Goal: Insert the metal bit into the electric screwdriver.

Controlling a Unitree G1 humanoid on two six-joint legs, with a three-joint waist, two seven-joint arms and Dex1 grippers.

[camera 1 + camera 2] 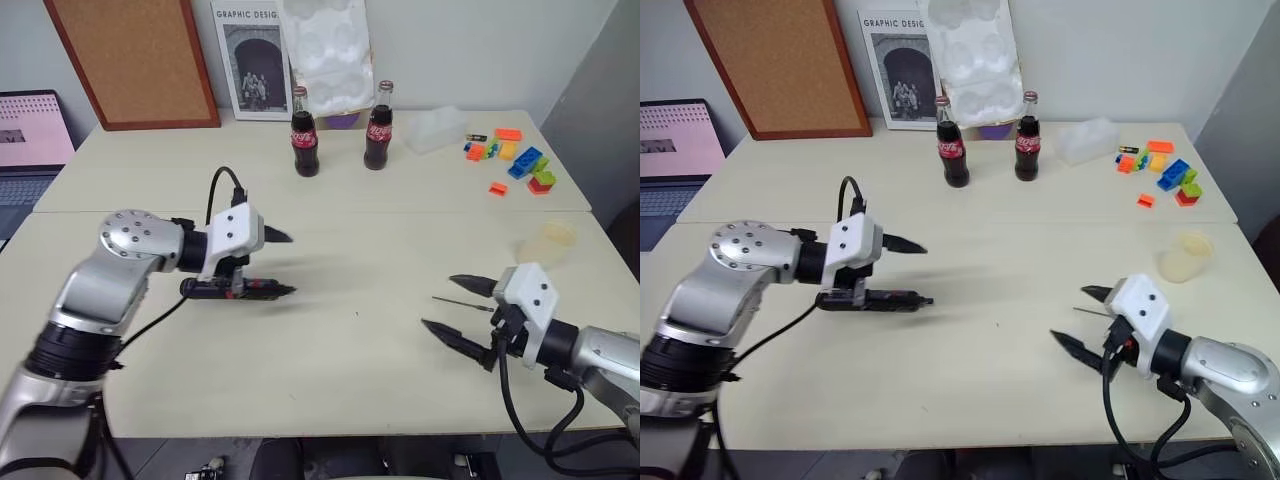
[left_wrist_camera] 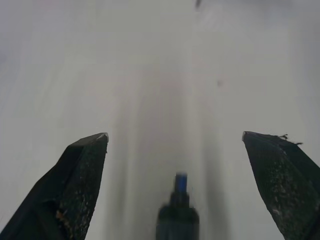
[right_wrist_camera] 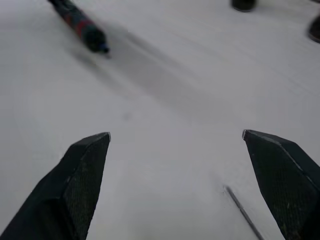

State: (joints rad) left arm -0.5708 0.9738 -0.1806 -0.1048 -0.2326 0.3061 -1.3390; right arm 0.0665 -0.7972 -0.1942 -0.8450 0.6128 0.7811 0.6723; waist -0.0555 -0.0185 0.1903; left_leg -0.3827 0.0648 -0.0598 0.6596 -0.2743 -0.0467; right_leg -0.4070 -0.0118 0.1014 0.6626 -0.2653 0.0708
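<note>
The electric screwdriver [image 1: 245, 289], black with a red band, lies flat on the cream table [image 1: 350, 350] at centre left, its blue tip [image 2: 181, 181] pointing right. My left gripper [image 1: 283, 263] hovers open right over it, with the tool's front end between the fingers [image 2: 82, 185] and nothing gripped. The metal bit [image 1: 463, 303], a thin silver rod, lies on the table at the right. My right gripper [image 1: 438, 301] is open around it, well above the table, and the bit [image 3: 243, 212] sits close to one finger [image 3: 282, 180]. The screwdriver [image 3: 82, 27] lies far ahead of that gripper.
Two cola bottles [image 1: 304, 133] [image 1: 378, 127] stand at the back centre. Coloured blocks [image 1: 520, 160] and a clear plastic box [image 1: 435, 128] lie at the back right, a translucent cup [image 1: 552, 240] near the right edge. A corkboard [image 1: 135, 60], a poster [image 1: 250, 60] and a laptop [image 1: 30, 140] are behind and to the left.
</note>
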